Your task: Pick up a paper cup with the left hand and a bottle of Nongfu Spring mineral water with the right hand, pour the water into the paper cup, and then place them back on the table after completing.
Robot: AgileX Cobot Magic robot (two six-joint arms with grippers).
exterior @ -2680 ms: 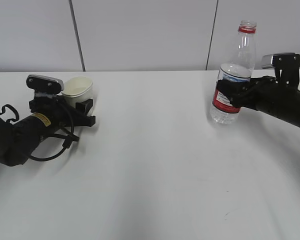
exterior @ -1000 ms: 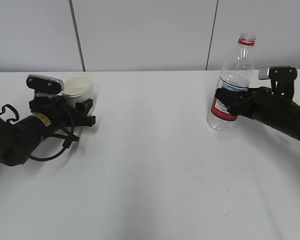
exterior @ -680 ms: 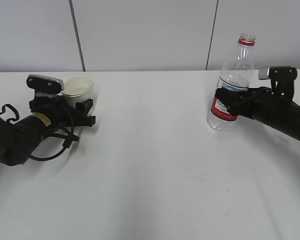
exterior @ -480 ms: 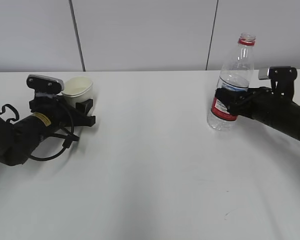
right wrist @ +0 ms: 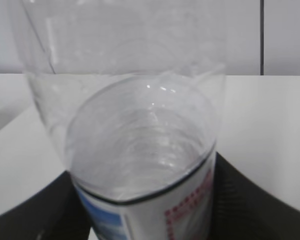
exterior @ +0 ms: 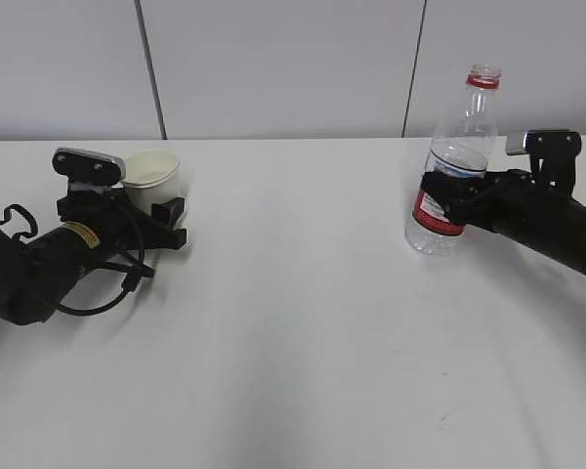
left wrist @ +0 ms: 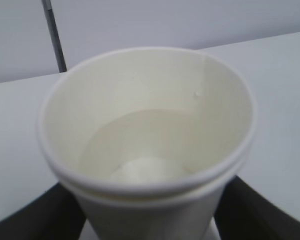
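Paper cup (exterior: pixel 152 176) upright between left hand (exterior: pixel 166 210) jaws, bottle (exterior: pixel 452 161) upright in right hand (exterior: pixel 447 191) jaws; we judge only the bottle clamped, the left jaws letting go of the cup, the two, well apart across the desk (exterior: pixel 293 322).

One paper cup (exterior: pixel 153 174), left of frame; one bottle (exterior: pixel 451 166), uncapped, right of frame. Two black arms: one at the left (exterior: pixel 39 264), one at the right (exterior: pixel 547 220). One white table (exterior: pixel 303 332).

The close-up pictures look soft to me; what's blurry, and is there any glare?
Left wrist view: paper cup near rim soft. Right wrist view: bottle wall hazy, small glints on water. Exterior view: even light, faint shadows on table.
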